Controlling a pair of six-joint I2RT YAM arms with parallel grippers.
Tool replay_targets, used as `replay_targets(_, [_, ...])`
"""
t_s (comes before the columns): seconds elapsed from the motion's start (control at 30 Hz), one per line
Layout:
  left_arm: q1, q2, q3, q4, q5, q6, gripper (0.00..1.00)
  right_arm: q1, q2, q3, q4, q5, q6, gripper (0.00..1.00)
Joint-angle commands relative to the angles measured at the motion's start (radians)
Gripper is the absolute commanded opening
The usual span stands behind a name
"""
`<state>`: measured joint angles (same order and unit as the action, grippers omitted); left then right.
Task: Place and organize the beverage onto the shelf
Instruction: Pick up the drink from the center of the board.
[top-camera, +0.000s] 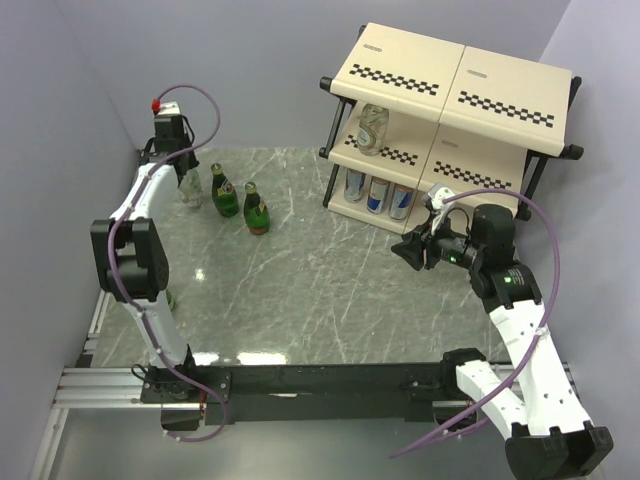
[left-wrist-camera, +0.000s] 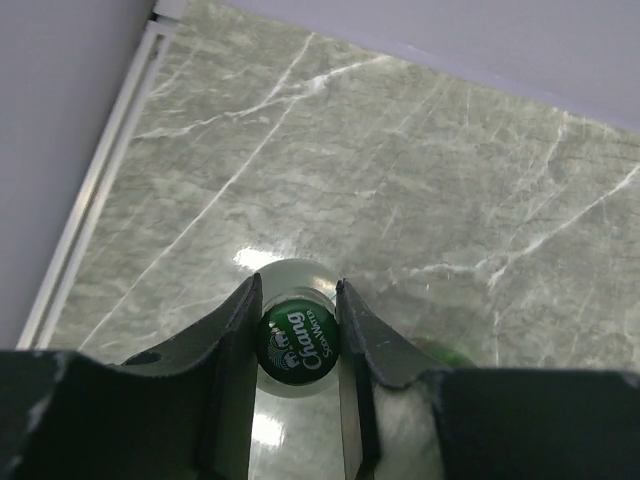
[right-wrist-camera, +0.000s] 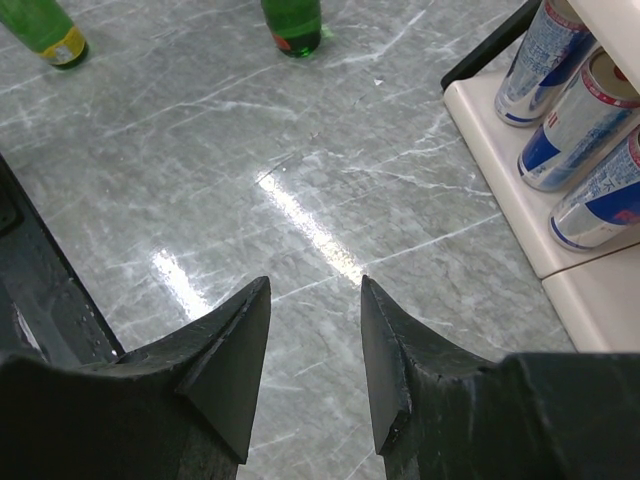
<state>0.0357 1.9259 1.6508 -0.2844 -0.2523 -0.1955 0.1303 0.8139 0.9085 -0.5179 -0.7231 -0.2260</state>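
1. Between the fingers of our left hand (left-wrist-camera: 298, 300), the clear bottle (left-wrist-camera: 297, 347) is clenched by its top: pickup, we judge.
2. Just right of that hand stand two green bottles (top-camera: 224, 192).
3. Far right is the shelf (top-camera: 400, 55); next, lift straight up.
4. Our right hand (right-wrist-camera: 315, 300) hangs released, empty.

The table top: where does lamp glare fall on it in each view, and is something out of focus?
Top external view: two pale glare patches on the table, toward the left and the near edge. Left wrist view: two bright spots, one just behind and one in front of the bottle cap, whose print reads clearly. Right wrist view: a long bright streak ahead of the dark fingers; the cans look sharp.
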Motion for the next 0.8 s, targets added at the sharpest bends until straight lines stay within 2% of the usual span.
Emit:
replay_targets(0.0, [0.0, -0.177, -0.023, 0.14, -0.035, 0.018, 0.0, -0.003, -0.021, 0.01, 0.015, 0.001, 0.001, 0.49])
replay_targets(0.17, [-0.003, -0.292, -0.161, 0.18, -0.008, -0.016, 0.0, 0.0, -0.027, 0.01, 0.016, 0.004, 0.001, 0.49])
replay_targets(0.5, [-0.062, -0.533, -0.311, 0.129, 0.016, -0.038, 0.0, -0.001, -0.045, 0.012, 0.018, 0.011, -0.001, 0.49])
replay_targets(0.6, [-0.076, -0.628, -0.405, 0.116, 0.047, -0.059, 0.0, -0.001, -0.05, 0.01, 0.019, 0.011, -0.001, 0.49])
replay_targets(0.77, [-0.099, -0.748, -0.47, 0.057, 0.139, -0.087, 0.0, -0.003, -0.051, 0.013, 0.016, 0.01, -0.003, 0.49])
